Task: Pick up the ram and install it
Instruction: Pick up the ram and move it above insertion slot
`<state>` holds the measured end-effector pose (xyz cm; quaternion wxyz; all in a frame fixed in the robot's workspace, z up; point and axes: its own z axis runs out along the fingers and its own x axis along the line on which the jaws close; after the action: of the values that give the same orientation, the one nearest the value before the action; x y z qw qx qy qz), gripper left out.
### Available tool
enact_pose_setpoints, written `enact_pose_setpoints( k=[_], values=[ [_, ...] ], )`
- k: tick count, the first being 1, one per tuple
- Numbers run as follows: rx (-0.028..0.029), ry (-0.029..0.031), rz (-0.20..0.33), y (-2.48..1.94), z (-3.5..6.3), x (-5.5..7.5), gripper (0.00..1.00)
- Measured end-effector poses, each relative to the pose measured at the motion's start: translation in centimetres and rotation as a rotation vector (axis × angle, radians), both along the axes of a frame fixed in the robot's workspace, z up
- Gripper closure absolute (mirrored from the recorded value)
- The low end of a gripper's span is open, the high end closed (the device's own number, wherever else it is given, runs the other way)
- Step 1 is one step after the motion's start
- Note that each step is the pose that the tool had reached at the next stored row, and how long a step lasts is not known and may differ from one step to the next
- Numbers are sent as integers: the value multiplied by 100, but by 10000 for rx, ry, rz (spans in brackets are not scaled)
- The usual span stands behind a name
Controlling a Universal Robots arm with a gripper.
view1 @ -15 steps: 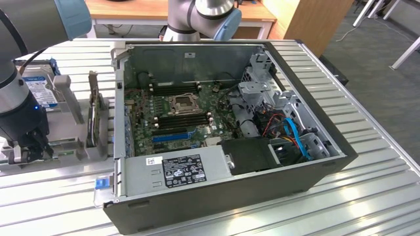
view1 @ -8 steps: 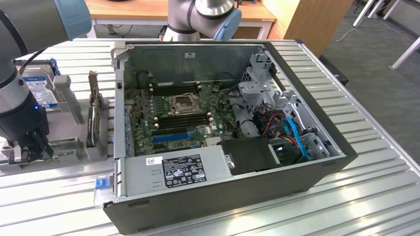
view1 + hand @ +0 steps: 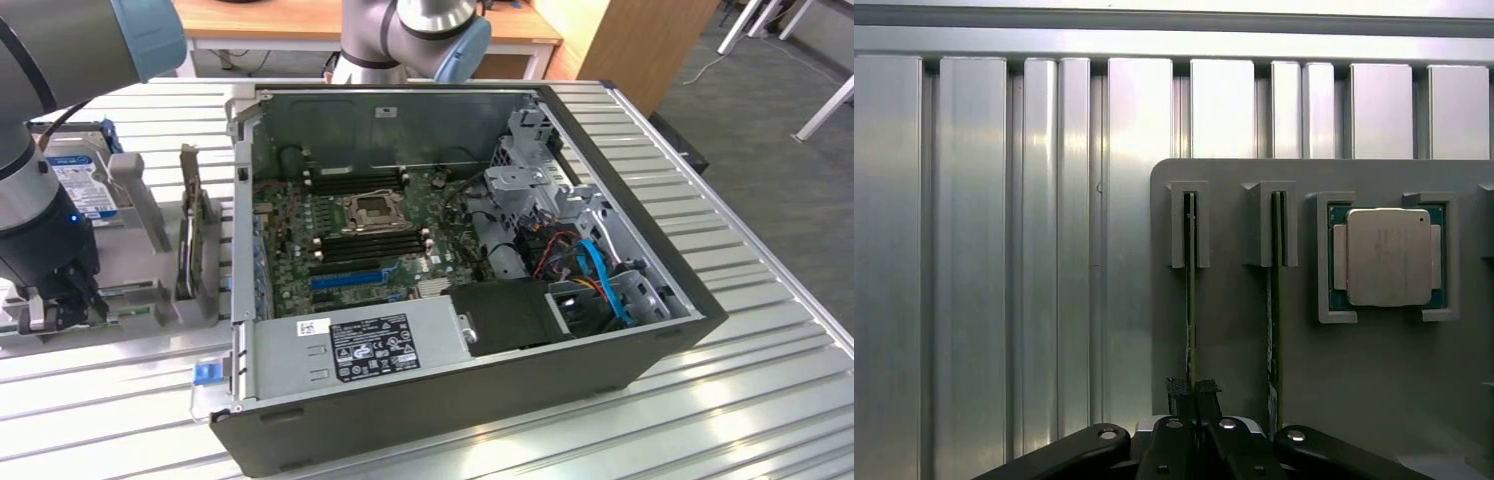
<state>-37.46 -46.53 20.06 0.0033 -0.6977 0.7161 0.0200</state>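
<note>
Claw (image 3: 1194,400) pinched narrow on ram (image 3: 1191,290), which stands on edge in a slot of grey holder (image 3: 1234,370) on counter (image 3: 974,250). 2nd stick (image 3: 1274,290) in next slot, just beside; CPU (image 3: 1389,257) past that. Open PC case (image 3: 467,250) sits to the exterior view's right of claw.

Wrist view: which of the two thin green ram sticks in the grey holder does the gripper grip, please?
The ram stick farther from the square silver processor chip; the black gripper clasps it, its neighbour stands free.
</note>
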Motion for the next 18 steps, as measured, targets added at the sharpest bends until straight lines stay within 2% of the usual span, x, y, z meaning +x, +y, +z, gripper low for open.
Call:
enact_pose_setpoints(
  k=[18],
  values=[
    [0,0,0,0,29,0,88]
  ],
)
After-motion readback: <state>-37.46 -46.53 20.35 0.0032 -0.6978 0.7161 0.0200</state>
